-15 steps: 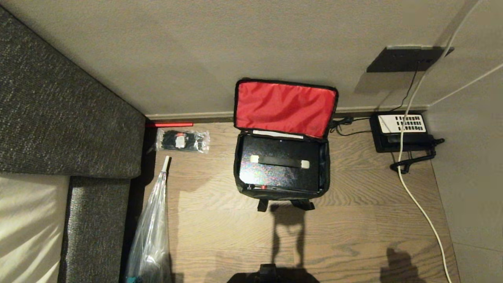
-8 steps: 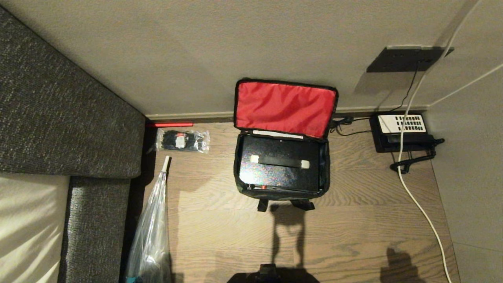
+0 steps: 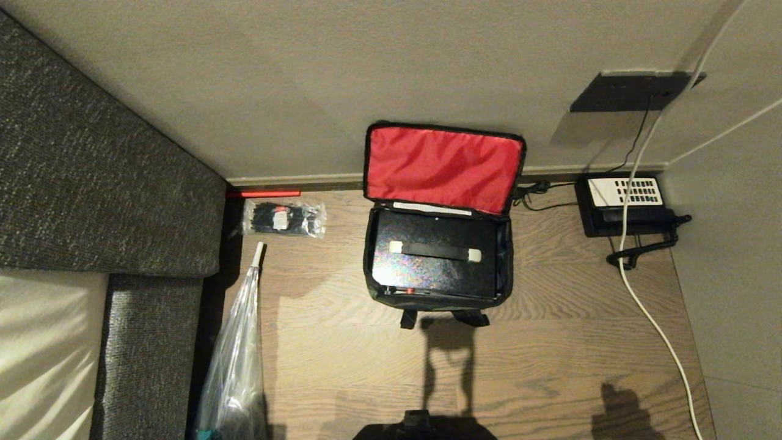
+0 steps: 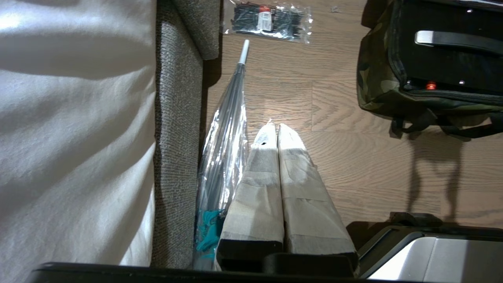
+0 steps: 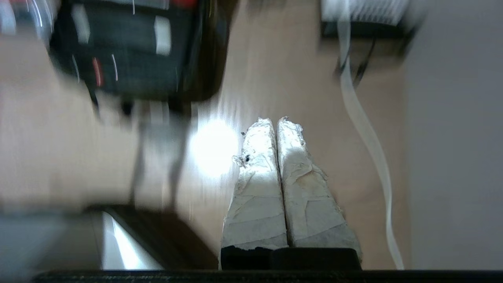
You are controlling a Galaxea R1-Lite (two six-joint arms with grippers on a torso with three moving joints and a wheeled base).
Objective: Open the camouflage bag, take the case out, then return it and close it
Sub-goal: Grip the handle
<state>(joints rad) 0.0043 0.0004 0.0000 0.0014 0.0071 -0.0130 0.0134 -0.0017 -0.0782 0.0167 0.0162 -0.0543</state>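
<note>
The right tool [image 5: 277,120] hangs over bare wooden floor [image 3: 550,342], its taped fingers [image 5: 257,173] pressed together and empty — the white cable [image 5: 365,129] runs past on one side. The left tool [image 4: 277,126] is likewise closed on nothing, poised above the floor beside a clear-wrapped umbrella [image 4: 226,129] that lies along the grey sofa [image 4: 177,129]. Farther out, the camouflage bag [image 3: 374,287] sits on the floor against the wall, its red-lined lid [image 3: 443,166] flipped up. The case [image 3: 437,260] lies flat inside it. A packet of black ties [image 3: 284,219] lies to the bag's left; a black telephone [image 3: 623,205] sits to its right.
</note>
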